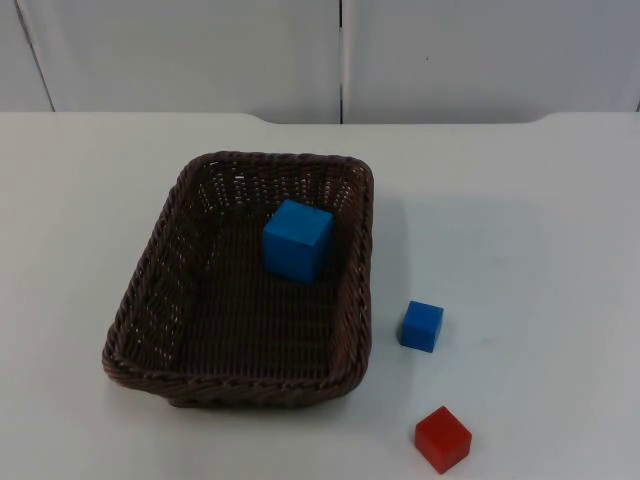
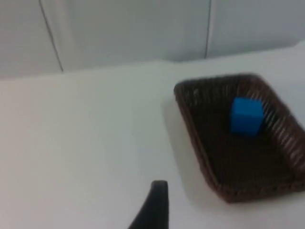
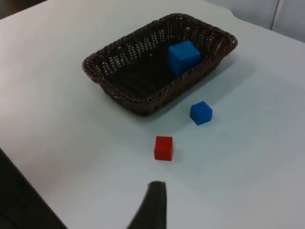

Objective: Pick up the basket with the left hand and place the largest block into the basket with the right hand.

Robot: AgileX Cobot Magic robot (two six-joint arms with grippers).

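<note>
Basket [image 1: 240,290], stiff light wicker holding big block [image 1: 297,240], wants a rim hold; end effector states: cannot tell.

A dark brown woven basket [image 1: 150,300] is seen on the plain white table [image 1: 520,200]; its wickerwork is patterned with small open gaps along the walls. The large block [image 1: 297,239] inside it is coloured bright blue. The small cube [image 1: 421,326] is likewise blue, and the other small cube [image 1: 443,438] is red. The partition wall [image 1: 200,50] is rendered pale grey.
</note>
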